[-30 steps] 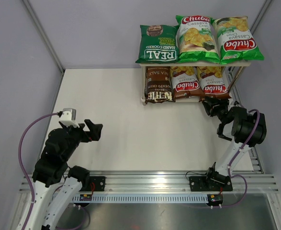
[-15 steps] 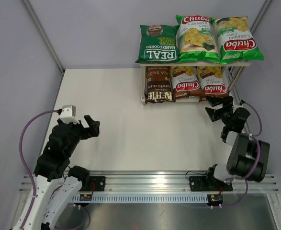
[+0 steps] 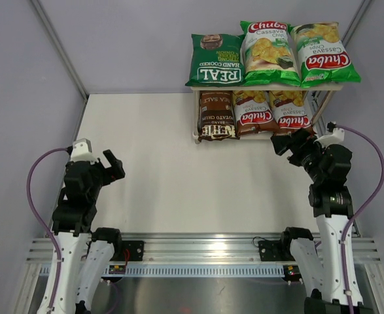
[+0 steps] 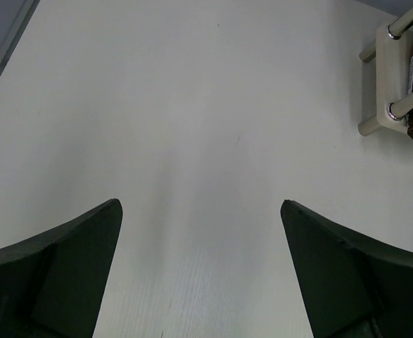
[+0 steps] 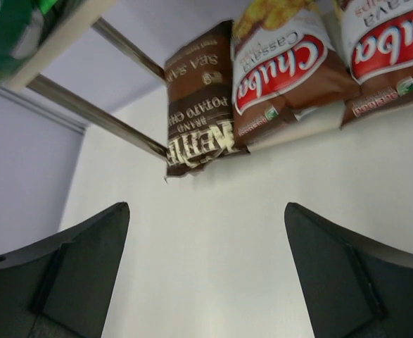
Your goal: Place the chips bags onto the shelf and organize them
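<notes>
The shelf (image 3: 270, 86) stands at the table's far right. Its top tier carries a dark green REAL bag (image 3: 216, 60) and two light green Chuba bags (image 3: 268, 52) (image 3: 322, 53). On the lower tier lie a brown Kettle bag (image 3: 216, 116) and two brown-red Chuba bags (image 3: 253, 113) (image 3: 290, 112). My right gripper (image 3: 288, 145) hangs open just in front of the lower tier, holding nothing. Its wrist view shows the right gripper (image 5: 206, 208) facing the Kettle bag (image 5: 195, 105) and a Chuba bag (image 5: 283, 67). My left gripper (image 3: 113, 166) is open over bare table at the near left.
In the left wrist view the left gripper (image 4: 200, 205) looks across white tabletop to a corner of the shelf (image 4: 392, 70). Grey enclosure walls (image 3: 28, 78) close in the table. An aluminium rail (image 3: 205, 247) runs along the near edge, and purple cables loop off both arms.
My right gripper has opened and drawn back from the lower right Chuba bag, its arm swinging upright. The left arm has pulled back toward the near left.
</notes>
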Available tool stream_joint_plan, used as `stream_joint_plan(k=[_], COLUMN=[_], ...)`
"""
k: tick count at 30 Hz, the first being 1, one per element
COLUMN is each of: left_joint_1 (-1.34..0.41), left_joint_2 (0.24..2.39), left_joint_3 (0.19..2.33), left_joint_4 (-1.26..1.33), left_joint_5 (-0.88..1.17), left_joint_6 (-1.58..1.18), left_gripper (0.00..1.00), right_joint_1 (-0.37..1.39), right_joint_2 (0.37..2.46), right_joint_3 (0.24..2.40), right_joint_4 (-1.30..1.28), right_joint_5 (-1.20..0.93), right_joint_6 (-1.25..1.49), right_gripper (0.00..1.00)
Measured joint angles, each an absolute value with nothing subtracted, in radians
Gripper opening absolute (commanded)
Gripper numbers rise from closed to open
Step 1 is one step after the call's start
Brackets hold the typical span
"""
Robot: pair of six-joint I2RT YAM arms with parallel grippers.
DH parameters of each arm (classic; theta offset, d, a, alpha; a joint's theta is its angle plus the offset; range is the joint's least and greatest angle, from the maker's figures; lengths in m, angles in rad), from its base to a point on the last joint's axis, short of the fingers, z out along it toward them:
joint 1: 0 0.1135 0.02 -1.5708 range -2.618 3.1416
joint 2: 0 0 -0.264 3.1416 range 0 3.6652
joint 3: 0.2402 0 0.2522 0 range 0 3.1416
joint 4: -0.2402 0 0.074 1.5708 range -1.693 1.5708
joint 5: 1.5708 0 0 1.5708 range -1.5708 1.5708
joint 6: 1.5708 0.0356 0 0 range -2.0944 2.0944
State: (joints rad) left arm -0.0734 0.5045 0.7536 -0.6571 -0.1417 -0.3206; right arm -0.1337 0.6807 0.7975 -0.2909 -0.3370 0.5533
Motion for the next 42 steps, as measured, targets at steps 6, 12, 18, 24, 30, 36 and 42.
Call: stream_joint_plan(k=[6, 12, 18, 24, 30, 36, 42], left_joint_1=[-0.073, -0.073, -0.073, -0.104, -0.153, -0.155, -0.155], left_joint_2=[0.494, 0.424, 0.382, 0.321, 0.248, 0.212, 0.186], left_joint_3=[0.779, 0.929, 1.057, 1.061, 1.042, 0.998, 0.987], left_joint_4=[-0.686, -0.766, -0.825, -0.909, -0.934, -0.934, -0.933], left_joint_5=[-0.155, -0.121, -0.03, -0.022, -0.047, -0.053, -0.057], left_joint_6=[-0.303, -0.231, -0.161, -0.115, -0.086, -0.083, -0.083], left_gripper=[0.99, 0.99, 0.99, 0.99, 0.99, 0.99, 0.99], right_joint_1=[-0.03, -0.019, -0.012, 0.084, 0.181, 0.184, 0.184], right_joint_2=[0.593, 0.522, 0.521, 0.521, 0.466, 0.421, 0.419], right_joint_3=[0.905, 1.025, 1.186, 1.211, 1.187, 1.178, 1.177], right_joint_4=[-0.551, -0.742, -0.879, -0.961, -0.996, -1.019, -1.023], right_joint_5=[-0.183, -0.121, -0.086, -0.014, 0.1, 0.112, 0.114], right_joint_6=[0.436, 0.34, 0.233, 0.151, 0.08, 0.073, 0.083], right_gripper=[0.99, 0.99, 0.99, 1.0, 0.99, 1.0, 0.99])
